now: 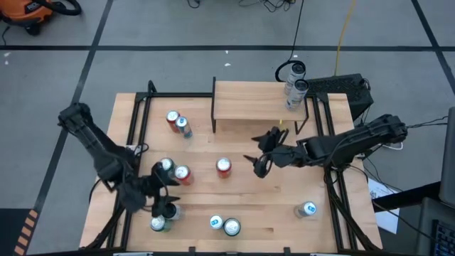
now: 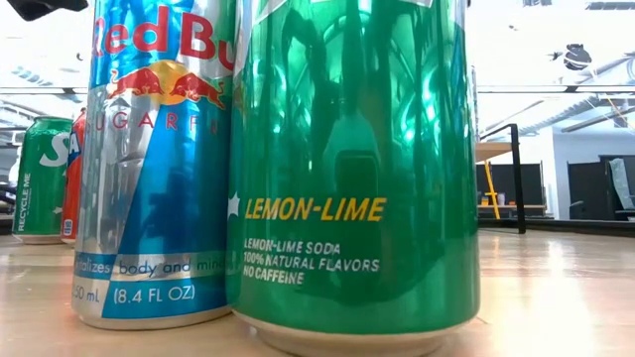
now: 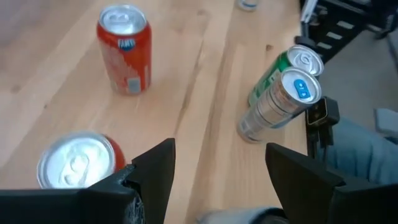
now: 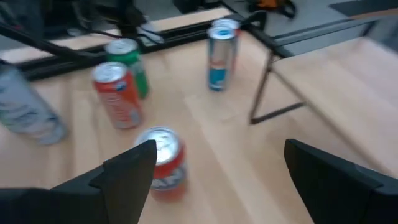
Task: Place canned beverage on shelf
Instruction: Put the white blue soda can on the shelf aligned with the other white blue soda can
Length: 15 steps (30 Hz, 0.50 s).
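The shelf [image 1: 259,101] stands at the table's far middle, with two slim cans [image 1: 296,85] upright on its right end. Several cans stand on the table. My right gripper [image 1: 257,162] is open and empty just right of an orange-red can [image 1: 224,166], which shows near one finger in the right wrist view [image 4: 163,160]. My left gripper [image 1: 169,193] is open and empty at the near left, beside a red can [image 3: 78,165] and a green can [image 1: 166,166]. The shelf's near left corner shows in the right wrist view [image 4: 348,87].
A Red Bull can [image 2: 154,169] and a green lemon-lime can [image 2: 352,169] stand at the near edge, close to the low camera. Two cans [image 1: 178,122] stand left of the shelf and one [image 1: 307,209] at the near right. Black frame rails [image 1: 138,121] run along both table sides.
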Each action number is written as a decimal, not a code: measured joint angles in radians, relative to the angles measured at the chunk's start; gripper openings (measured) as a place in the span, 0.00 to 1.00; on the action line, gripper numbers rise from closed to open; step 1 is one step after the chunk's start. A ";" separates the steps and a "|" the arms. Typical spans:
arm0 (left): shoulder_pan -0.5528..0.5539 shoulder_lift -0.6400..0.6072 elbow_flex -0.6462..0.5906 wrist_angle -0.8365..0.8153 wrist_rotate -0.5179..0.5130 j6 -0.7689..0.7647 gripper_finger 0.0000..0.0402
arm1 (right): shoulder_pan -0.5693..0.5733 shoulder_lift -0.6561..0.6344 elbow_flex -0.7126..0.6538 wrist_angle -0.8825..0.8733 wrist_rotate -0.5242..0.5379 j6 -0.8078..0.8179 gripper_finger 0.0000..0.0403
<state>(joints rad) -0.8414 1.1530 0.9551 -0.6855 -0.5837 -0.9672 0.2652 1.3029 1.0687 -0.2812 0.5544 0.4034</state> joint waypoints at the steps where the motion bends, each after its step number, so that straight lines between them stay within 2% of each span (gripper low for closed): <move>1: -0.012 0.025 0.033 -0.039 -0.010 -0.040 0.62 | 0.004 0.000 -0.017 0.037 -0.016 0.000 0.85; 4: -0.040 0.099 0.129 -0.162 -0.017 -0.163 0.62 | 0.020 0.000 -0.058 0.111 -0.032 -0.002 0.85; 7: -0.058 0.166 0.209 -0.241 0.022 -0.248 0.62 | 0.045 0.004 -0.085 0.171 -0.032 -0.005 0.85; 15: -0.063 0.272 0.283 -0.275 0.195 -0.322 0.62 | 0.097 0.004 -0.136 0.273 -0.031 -0.021 0.85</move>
<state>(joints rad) -0.9047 1.4246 1.2385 -0.9610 -0.3883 -1.2892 0.3617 1.3071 0.9331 -0.0080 0.5236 0.3827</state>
